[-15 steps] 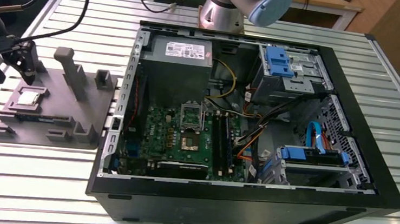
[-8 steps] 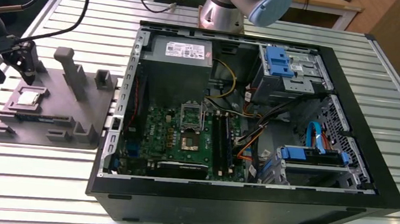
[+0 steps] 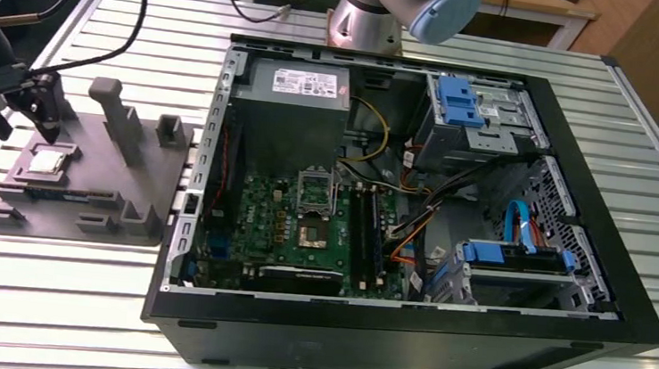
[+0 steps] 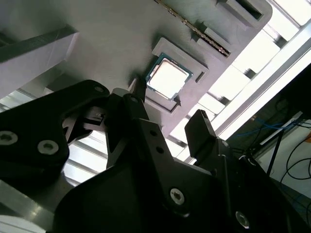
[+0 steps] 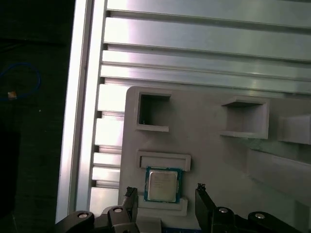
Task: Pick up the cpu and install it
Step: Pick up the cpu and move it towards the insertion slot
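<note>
Gripper (image 3: 24, 127): fingers part open and holding nothing, it hangs just above the cpu (image 3: 49, 162). In the first wrist view, one fingertip (image 5: 130, 193) stands to each side of the chip.
Cpu: lies flat, silver top up, in a square recess of the grey tray (image 3: 79, 216).
Tray: rests on the slatted metal worktop (image 3: 57, 304) at the exterior view's left, just beside the computer case (image 3: 412, 339).
Computer case: lies open side up, with a green motherboard (image 3: 301, 236) inside.

The cpu (image 5: 162, 185) is shiny silver-grey, its tray (image 5: 218, 165) grey, fingers (image 5: 205, 208) black.
</note>
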Tool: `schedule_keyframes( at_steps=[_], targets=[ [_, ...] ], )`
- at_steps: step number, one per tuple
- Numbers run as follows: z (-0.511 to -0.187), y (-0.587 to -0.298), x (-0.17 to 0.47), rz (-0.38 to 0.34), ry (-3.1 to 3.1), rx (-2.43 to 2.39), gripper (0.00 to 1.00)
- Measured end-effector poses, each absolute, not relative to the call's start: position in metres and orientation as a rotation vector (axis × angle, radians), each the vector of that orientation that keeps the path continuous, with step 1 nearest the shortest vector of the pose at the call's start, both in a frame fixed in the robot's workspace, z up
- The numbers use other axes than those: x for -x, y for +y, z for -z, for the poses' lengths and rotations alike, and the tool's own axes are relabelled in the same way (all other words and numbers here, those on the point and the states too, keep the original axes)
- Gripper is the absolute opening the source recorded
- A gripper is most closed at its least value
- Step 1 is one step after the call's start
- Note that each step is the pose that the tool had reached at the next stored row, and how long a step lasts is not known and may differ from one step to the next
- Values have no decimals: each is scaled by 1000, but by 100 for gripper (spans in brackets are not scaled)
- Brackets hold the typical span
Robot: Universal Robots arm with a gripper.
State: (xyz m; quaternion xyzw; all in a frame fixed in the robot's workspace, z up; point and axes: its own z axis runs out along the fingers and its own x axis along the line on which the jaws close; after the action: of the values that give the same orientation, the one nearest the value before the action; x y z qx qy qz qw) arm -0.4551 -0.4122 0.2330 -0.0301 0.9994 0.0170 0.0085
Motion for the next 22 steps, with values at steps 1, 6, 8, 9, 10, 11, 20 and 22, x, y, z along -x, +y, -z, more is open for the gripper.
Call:
schedule_keyframes(
  at_steps=[1,6,8,9,10,11,20,22],
  targets=[
    [-231,-412,455,-53,3123,94,59],
    [-222,-413,455,-53,3123,94,59],
    [-218,-413,454,-53,3123,94,59],
    [-217,-413,454,-53,3123,94,59],
    [-215,-413,454,-53,3123,94,59],
    [-213,-413,454,-53,3123,93,59],
    [-198,-413,454,-53,3123,91,59],
    [-196,-413,454,-53,3123,91,59]
  ],
)
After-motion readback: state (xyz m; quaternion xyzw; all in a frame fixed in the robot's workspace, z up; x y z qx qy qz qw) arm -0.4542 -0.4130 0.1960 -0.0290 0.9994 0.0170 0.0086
